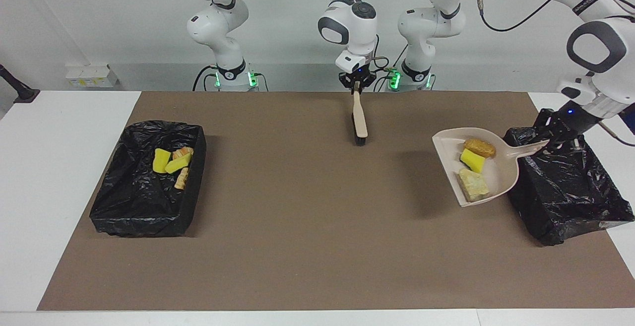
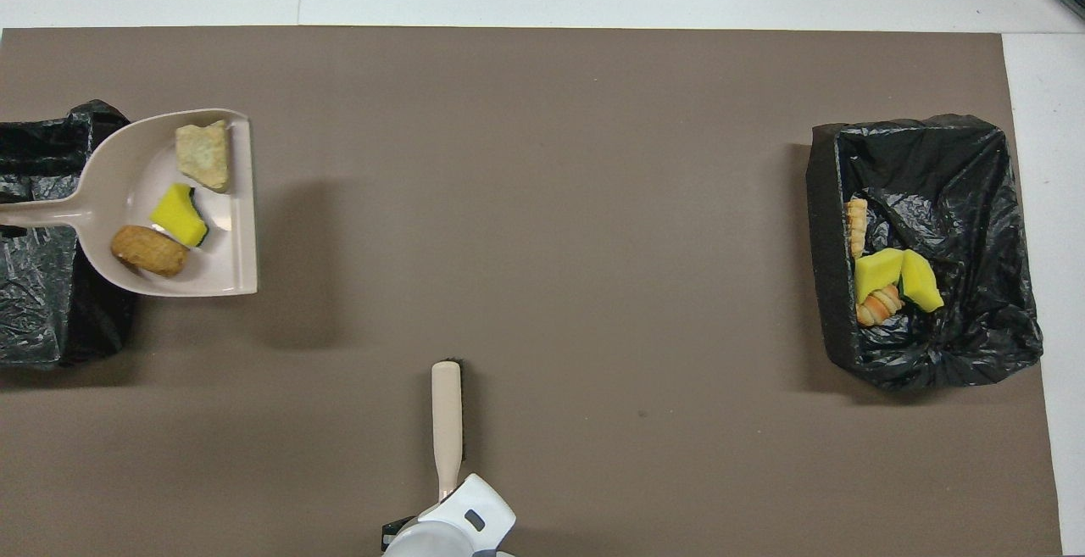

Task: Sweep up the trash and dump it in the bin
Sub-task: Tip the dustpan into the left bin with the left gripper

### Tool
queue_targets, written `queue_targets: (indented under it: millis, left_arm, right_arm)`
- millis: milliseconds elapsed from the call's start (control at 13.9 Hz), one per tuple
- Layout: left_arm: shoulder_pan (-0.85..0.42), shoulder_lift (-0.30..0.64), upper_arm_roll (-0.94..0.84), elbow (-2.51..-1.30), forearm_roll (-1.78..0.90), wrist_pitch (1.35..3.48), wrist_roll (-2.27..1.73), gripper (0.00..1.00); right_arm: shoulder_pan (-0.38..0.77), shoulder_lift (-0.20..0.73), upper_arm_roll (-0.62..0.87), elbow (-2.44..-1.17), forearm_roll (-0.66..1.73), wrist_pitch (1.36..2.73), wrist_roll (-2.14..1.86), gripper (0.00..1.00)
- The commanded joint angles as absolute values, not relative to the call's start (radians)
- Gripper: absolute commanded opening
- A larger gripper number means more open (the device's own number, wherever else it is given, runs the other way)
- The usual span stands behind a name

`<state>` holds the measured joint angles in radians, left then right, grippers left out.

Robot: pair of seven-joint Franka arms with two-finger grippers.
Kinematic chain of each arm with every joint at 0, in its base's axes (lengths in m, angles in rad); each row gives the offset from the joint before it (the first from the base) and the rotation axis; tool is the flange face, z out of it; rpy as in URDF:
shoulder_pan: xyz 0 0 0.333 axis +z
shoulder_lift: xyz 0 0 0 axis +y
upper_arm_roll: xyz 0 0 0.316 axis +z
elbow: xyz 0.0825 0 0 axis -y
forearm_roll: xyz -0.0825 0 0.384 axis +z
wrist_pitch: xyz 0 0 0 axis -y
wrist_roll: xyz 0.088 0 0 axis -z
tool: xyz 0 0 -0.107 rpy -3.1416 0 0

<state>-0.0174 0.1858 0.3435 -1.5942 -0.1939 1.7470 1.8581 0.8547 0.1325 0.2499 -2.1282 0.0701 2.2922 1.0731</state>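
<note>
Right gripper (image 1: pixel 356 84), clamped on the brush (image 1: pixel 358 117), hangs over the mat's (image 1: pixel 297 246) robot-side edge, bare mat all around. Left gripper (image 1: pixel 554 137), clamped on the dustpan (image 1: pixel 498 177) handle, holds three scraps (image 1: pixel 473 160) over the bin's (image 1: pixel 570 202) inner rim.

No legible text, label, brand, number or sign on anything in either view

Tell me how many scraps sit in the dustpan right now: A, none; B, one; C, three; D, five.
C: the dustpan held by the left pincer carries three scraps, a brown chunk, a yellow sponge and a pale piece.
</note>
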Motion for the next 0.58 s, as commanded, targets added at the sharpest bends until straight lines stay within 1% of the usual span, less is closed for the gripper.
queue_targets:
  millis: [0, 72, 216, 289, 433, 505]
  left_arm:
    - [-0.003, 0.209, 0.409, -1.485, -0.103, 1.697, 1.884, 0.00]
    - [0.006, 0.233, 0.429, -1.461, -0.066, 1.701, 1.890, 0.00]
    - [0.014, 0.264, 0.449, -1.392, 0.013, 1.713, 1.913, 0.00]
    - [0.011, 0.264, 0.448, -1.372, 0.079, 1.720, 1.902, 0.00]
    - [0.000, 0.268, 0.440, -1.348, 0.212, 1.750, 1.895, 0.00]
    - [-0.012, 0.268, 0.437, -1.351, 0.295, 1.776, 1.881, 0.00]
  right_arm:
    - [0.835, 0.117, 0.255, -2.152, 0.099, 2.324, 1.046, 0.00]
    - [0.831, 0.118, 0.255, -2.152, 0.110, 2.324, 1.046, 0.03]
    - [0.822, 0.123, 0.255, -2.152, 0.110, 2.324, 1.046, 0.22]
    - [0.821, 0.124, 0.255, -2.152, 0.110, 2.324, 1.046, 0.26]
    - [0.811, 0.127, 0.255, -2.148, 0.110, 2.324, 1.045, 0.28]
    - [0.808, 0.130, 0.255, -2.145, 0.110, 2.322, 1.046, 0.34]
